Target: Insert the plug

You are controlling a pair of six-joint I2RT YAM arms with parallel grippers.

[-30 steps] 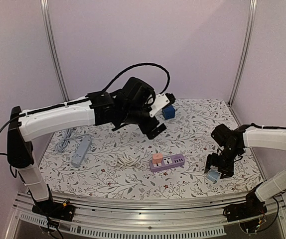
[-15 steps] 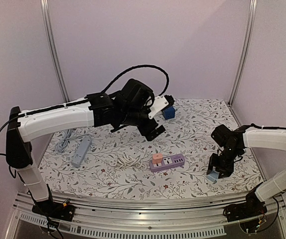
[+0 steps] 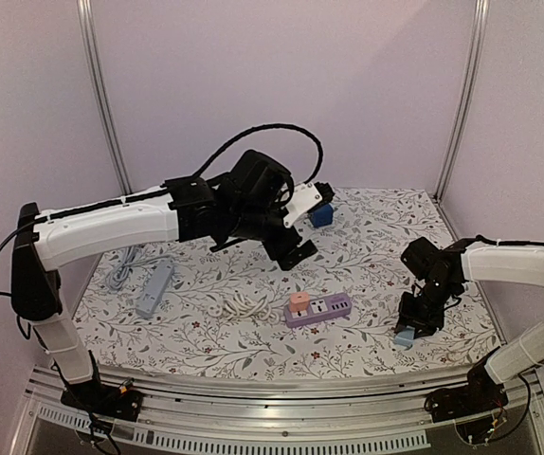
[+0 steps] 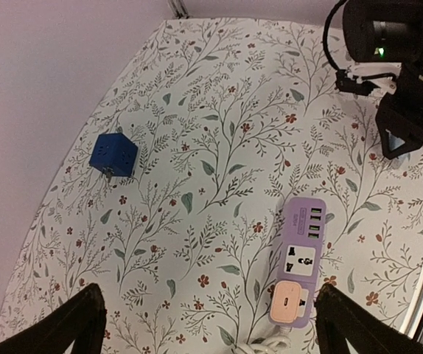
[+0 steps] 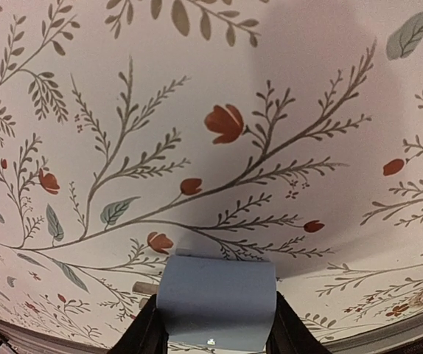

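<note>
A light blue plug (image 5: 215, 301) lies on the flowered table cloth near the right front edge, and my right gripper (image 5: 215, 333) is shut on it, a finger pressed against each side. From above, the plug (image 3: 405, 336) pokes out under the right gripper (image 3: 414, 324). The purple power strip (image 3: 321, 309) lies at the middle front with a pink plug (image 3: 299, 302) seated in its left end. My left gripper (image 3: 296, 252) hangs wide open high above the cloth, holding nothing. Its wrist view looks down on the strip (image 4: 301, 254) and the pink plug (image 4: 289, 304).
A dark blue cube adapter (image 3: 321, 214) sits at the back, also in the left wrist view (image 4: 114, 155). A grey power strip (image 3: 155, 288) with cable lies at the left. A white coiled cord (image 3: 239, 305) leads from the purple strip. The table's front rail runs just in front of the right gripper.
My right gripper's fingers have closed in on the light blue plug. The left arm has barely moved, still open.
</note>
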